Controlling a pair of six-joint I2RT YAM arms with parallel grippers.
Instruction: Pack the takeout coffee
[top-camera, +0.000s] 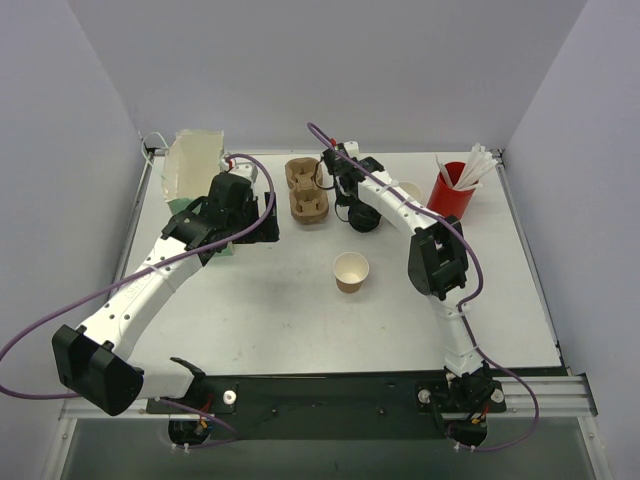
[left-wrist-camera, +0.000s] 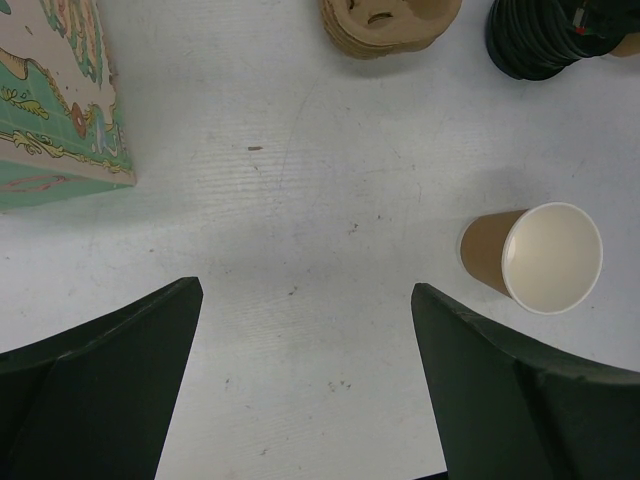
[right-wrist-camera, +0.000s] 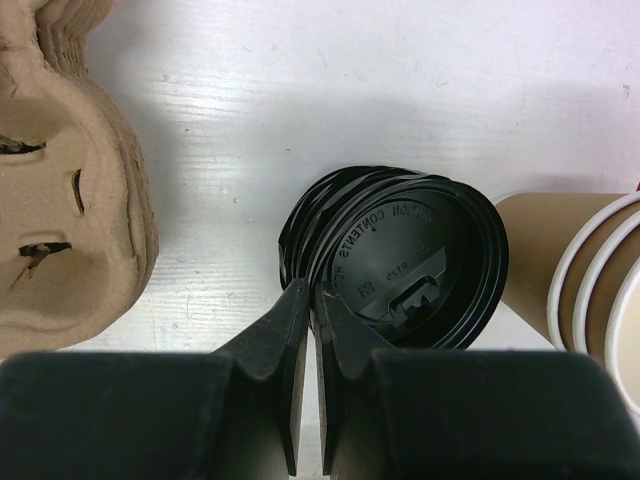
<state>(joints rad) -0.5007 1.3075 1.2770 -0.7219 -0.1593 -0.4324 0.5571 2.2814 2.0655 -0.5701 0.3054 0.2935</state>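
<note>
Since the takeout coffee cup (top-camera: 351, 271) stands upright and lidless near the middle of the table (top-camera: 250, 320), closest to the arm bases, the step in hand is, I judge, fetching its lid. Beyond the cup and to the left, the left gripper (left-wrist-camera: 307, 290) hangs with its fingers wide apart over bare tabletop, holding nothing. The cup sits off to its right.

Further back, the right gripper (right-wrist-camera: 308, 305) has its fingers almost together, pinching the near rim of the top lid (right-wrist-camera: 410, 255) on a black lid stack (right-wrist-camera: 296, 228). That lid sits tilted against the ones beneath it. A thin edge pinch like this can slip or drag a second lid along, so the lift should be slow and straight up, and the arm should confirm that only one lid comes free.

The pulp carrier (right-wrist-camera: 60, 200) lies just left of the stack and the nested paper cups (right-wrist-camera: 590, 270) just right of it, so sideways travel should wait until the lid is clear of both. Over the cup, the lid wants to be level and centred before it is pressed down evenly. The idle left gripper could brace the cup.
</note>
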